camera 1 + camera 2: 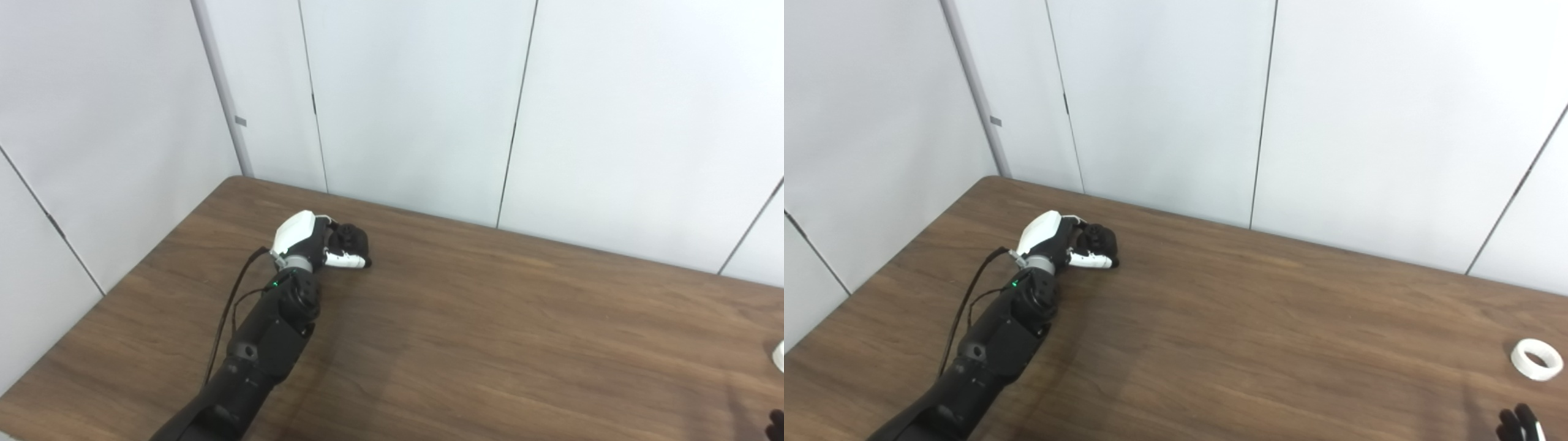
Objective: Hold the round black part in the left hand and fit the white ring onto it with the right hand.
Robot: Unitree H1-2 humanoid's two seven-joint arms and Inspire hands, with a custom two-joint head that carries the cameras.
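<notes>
My left hand (318,244) reaches to the far left part of the wooden table (490,318) and is curled around the round black part (352,240), fingers and thumb closed on it; the part rests at table level. The same hand (1066,244) and black part (1100,240) show in the right eye view. The white ring (1537,359) lies flat on the table near its right edge, apart from both hands. Only the dark fingertips of my right hand (1521,425) poke in at the bottom right corner, below the ring, so its pose stays hidden.
White wall panels (416,104) stand close behind the table's far edge and along its left side. The left arm (257,349) lies diagonally across the table's left part, with a black cable looping beside it.
</notes>
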